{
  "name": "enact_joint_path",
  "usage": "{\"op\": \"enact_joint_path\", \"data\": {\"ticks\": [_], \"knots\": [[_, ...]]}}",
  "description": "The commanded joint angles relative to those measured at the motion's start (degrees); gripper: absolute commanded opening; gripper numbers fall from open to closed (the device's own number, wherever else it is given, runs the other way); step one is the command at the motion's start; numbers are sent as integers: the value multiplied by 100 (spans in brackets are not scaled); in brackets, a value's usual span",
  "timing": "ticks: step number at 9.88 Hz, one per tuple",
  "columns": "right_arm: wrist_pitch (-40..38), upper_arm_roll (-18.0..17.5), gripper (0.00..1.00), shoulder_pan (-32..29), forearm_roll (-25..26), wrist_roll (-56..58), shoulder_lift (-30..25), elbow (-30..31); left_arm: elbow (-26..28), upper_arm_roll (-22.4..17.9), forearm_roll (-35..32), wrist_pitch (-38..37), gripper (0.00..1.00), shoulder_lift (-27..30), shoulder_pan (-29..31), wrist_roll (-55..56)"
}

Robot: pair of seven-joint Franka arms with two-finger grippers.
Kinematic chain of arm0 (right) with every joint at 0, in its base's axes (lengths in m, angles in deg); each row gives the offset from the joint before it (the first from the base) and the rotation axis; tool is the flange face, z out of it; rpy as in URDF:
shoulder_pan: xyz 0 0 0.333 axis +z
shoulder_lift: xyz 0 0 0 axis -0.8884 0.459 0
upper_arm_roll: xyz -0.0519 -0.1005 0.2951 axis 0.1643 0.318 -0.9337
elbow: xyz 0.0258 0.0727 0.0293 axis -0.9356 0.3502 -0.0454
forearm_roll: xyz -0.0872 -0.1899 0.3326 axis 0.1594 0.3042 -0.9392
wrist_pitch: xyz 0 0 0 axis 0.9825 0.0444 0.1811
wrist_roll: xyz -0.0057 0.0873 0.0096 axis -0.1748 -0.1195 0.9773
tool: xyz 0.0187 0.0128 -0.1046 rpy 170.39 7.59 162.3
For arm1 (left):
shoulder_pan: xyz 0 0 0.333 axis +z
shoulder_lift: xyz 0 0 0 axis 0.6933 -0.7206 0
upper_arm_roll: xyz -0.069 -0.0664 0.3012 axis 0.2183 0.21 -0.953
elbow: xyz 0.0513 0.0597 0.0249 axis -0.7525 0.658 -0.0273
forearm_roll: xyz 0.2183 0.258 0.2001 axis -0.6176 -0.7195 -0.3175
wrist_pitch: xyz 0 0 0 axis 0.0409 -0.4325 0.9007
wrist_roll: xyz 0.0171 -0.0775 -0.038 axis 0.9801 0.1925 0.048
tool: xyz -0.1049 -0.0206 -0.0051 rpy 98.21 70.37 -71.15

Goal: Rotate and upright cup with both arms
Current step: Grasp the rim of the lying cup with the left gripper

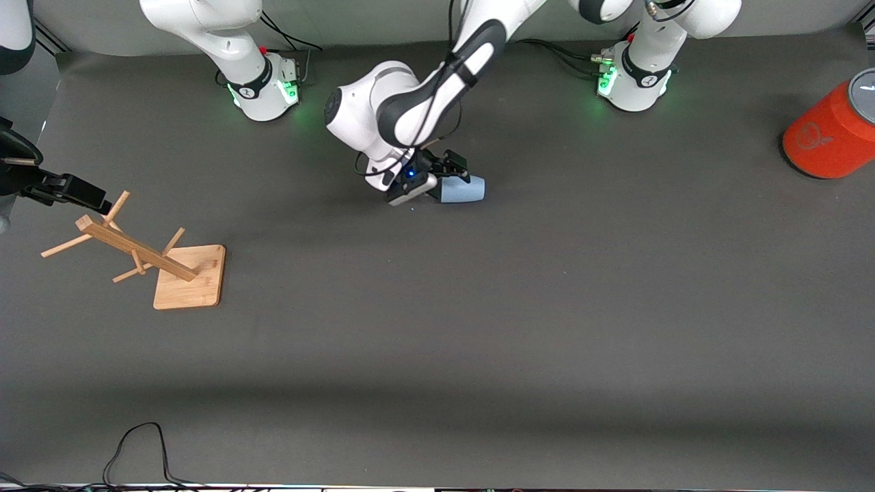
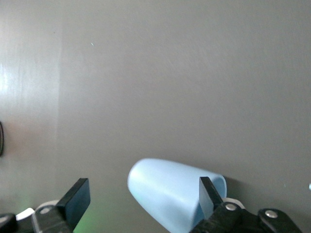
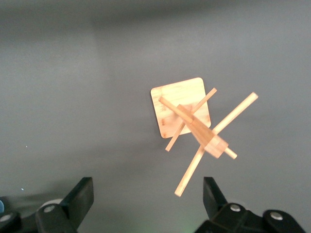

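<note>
The pale blue cup [image 1: 463,189] lies on its side on the dark table, midway between the two arm bases. My left gripper [image 1: 451,178] is low over it and open. In the left wrist view the cup [image 2: 165,194] lies between the wide-apart jaws [image 2: 144,196], close against one finger [image 2: 209,193] at its rim and well clear of the other finger [image 2: 77,199]. My right gripper [image 1: 87,195] is open and empty, held over the wooden rack at the right arm's end of the table; its own view shows the jaws [image 3: 146,199] spread.
A wooden peg rack [image 1: 188,277] on a square base stands at the right arm's end, also seen in the right wrist view [image 3: 182,107]. A large orange cylinder with a grey lid [image 1: 830,133] lies at the left arm's end. A black cable [image 1: 137,451] loops at the near edge.
</note>
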Motion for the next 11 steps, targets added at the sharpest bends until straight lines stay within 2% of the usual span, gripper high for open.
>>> {"op": "enact_joint_path", "data": {"ticks": [1, 2, 3, 4, 5, 6, 11], "knots": [[187, 68, 100, 35, -75, 326, -84, 134, -279, -117, -92, -131, 100, -335, -191, 31], [187, 68, 100, 35, -75, 326, -93, 134, -288, -117, -92, -122, 97, -389, -201, 40], [187, 51, 100, 35, -118, 326, -111, 126, -288, -117, -92, -148, 83, -380, -201, 40], [170, 60, 100, 52, -223, 334, -128, 134, -288, -117, -83, -200, 52, -380, -201, 31], [170, 60, 100, 79, -233, 343, -155, 126, -288, -117, -83, -218, 3, -380, -192, -4], [170, 51, 100, 88, -233, 352, -172, 126, -279, -108, -83, -149, 0, -380, -148, -100], [275, 51, 100, 88, -233, 352, -111, 134, -296, -117, -74, -297, 0, -302, -148, -162]]}}
